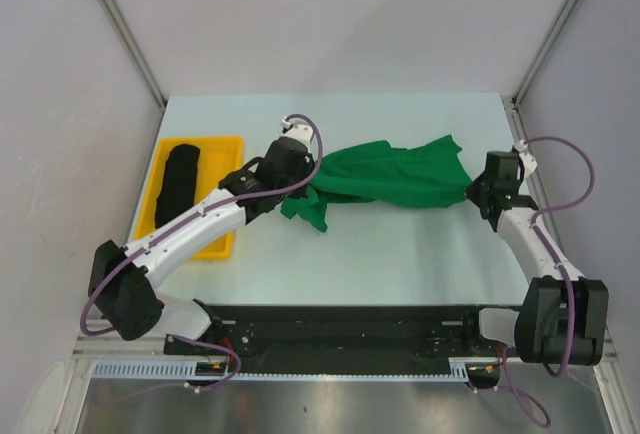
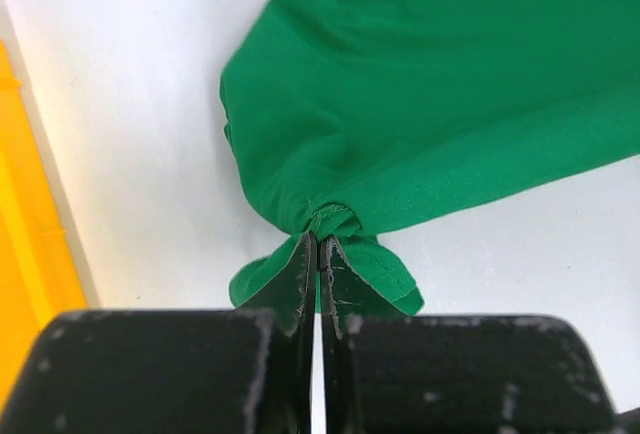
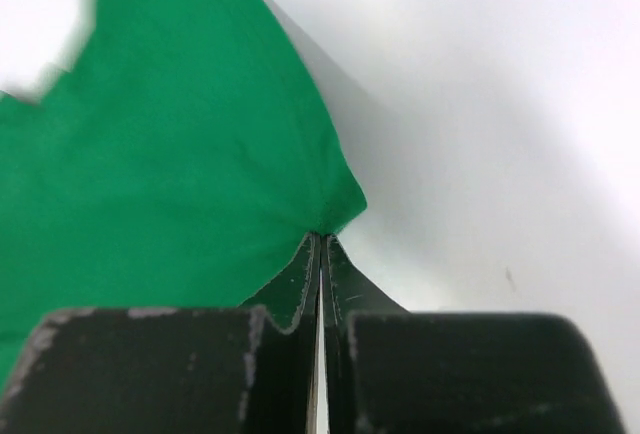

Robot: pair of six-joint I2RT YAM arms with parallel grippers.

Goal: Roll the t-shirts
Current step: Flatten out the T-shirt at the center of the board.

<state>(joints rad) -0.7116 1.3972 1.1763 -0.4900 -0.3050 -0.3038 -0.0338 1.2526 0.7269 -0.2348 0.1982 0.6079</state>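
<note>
The green shirt stretches across the middle of the table, bunched and creased, running from the left tool to the right tool. The left tool is narrow, its jaws almost together, pinching a gathered fold at the shirt's left end. In the left wrist view the cloth puckers into a small knot right at the tips, and a short flap of green sticks out on either side below them. The right tool is just as narrow, with only a thin slit between its jaws, and clamps a pointed corner at the shirt's right end. In the right wrist view the cloth fans out up and to the left from that corner, and a soft shadow falls on the table along its edge. In the top view a loose piece of the shirt droops toward the near side just beside the left tool. Whether the shirt's middle touches the table or hangs just above it, I cannot tell

The black shirt lies as a long roll in the yellow tray at the table's left side, its length running near to far. The left arm crosses over the tray's near left corner, and the tray sits apart from the green shirt
</note>
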